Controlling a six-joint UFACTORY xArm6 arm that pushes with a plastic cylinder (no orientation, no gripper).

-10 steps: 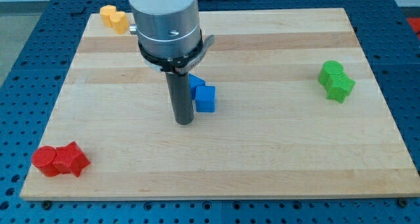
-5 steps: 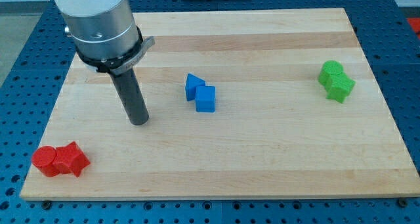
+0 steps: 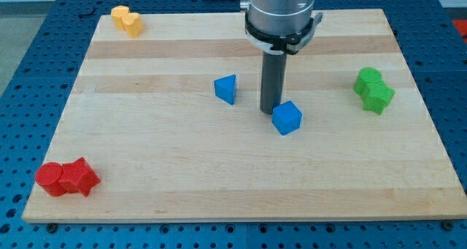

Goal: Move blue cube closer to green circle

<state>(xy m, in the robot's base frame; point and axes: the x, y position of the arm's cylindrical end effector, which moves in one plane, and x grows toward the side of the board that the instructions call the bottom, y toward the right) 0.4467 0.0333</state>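
**Our tip at the blue cube**

Landmark: blue cube, mid-counter. Our tip touches its left side. We have no tool with jaws, just the bare rod, holding nothing. Blue triangular block sits left of the cube, apart. Green circle, touching a green star-like block, is well right of the cube.

Red blocks, yellow blocks, blue triangle

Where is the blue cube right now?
The blue cube sits near the board's middle, a bit toward the view's right, right beside my tip on its left, with the green blocks farther right.
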